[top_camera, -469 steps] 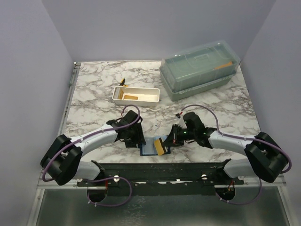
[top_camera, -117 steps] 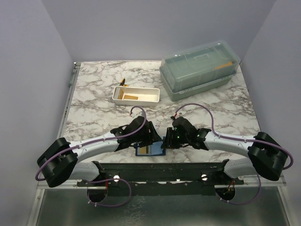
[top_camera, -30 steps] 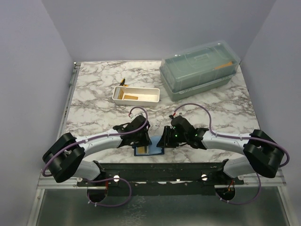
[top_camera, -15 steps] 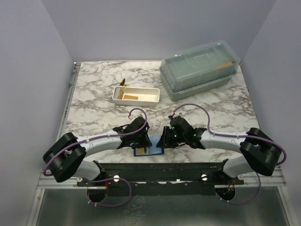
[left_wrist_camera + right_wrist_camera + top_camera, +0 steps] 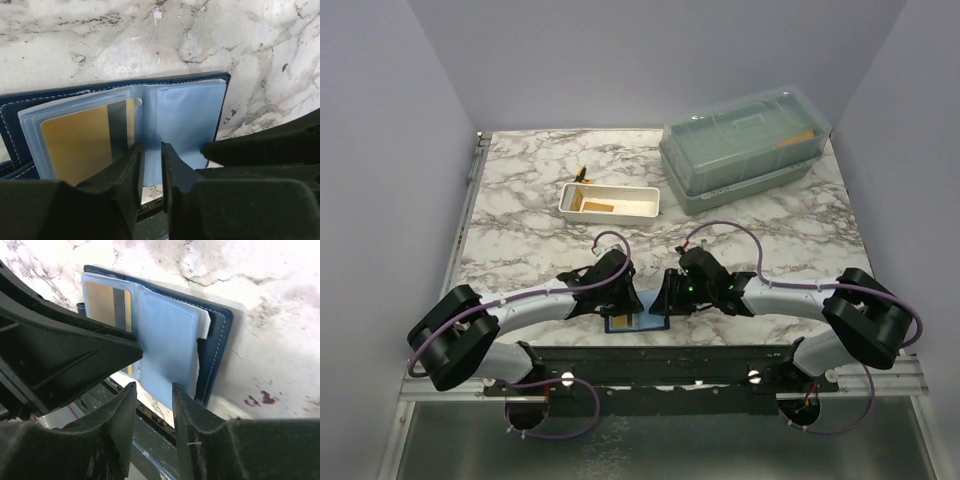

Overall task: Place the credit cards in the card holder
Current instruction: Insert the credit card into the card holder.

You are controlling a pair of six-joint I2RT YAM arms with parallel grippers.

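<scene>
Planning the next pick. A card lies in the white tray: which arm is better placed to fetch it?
Likely left: the white tray lies nearly straight ahead of the left gripper; the right gripper, beside it at the card holder, must angle across.

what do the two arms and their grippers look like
Both share one build: the left arm and right arm have pale grey links between bulky black joints, with purple cables looping along them. A small green light glows near the right wrist. The left gripper and right gripper are matte black, each with two thick wedge-shaped fingers and no visible markings.
</scene>
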